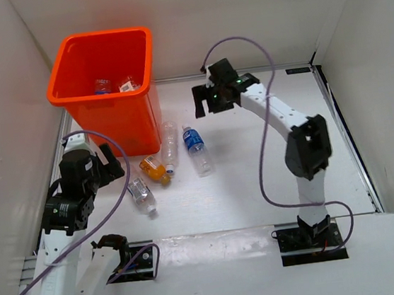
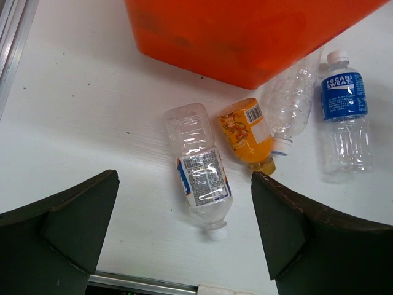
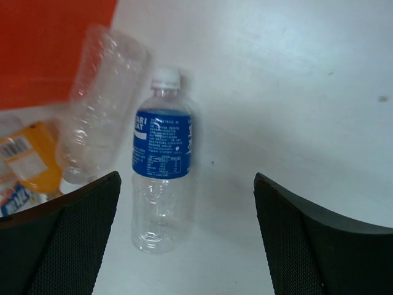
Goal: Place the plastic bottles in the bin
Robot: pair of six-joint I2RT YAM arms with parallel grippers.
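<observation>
The orange bin (image 1: 107, 108) stands at the back left with two bottles (image 1: 115, 85) inside. Four bottles lie on the table in front of it: a bare clear one (image 1: 170, 145), a blue-labelled one (image 1: 195, 147), an orange-liquid one (image 1: 154, 170) and a white-labelled one (image 1: 142, 195). My left gripper (image 1: 108, 165) is open and empty, above the white-labelled bottle (image 2: 199, 172), with the orange bottle (image 2: 249, 135) to its right. My right gripper (image 1: 221, 96) is open and empty, high above the blue-labelled bottle (image 3: 161, 166).
White walls enclose the table on the left, back and right. The bin's wall (image 2: 245, 31) is close behind the bottles. A metal rail (image 2: 141, 284) runs along the near edge by the left arm's base.
</observation>
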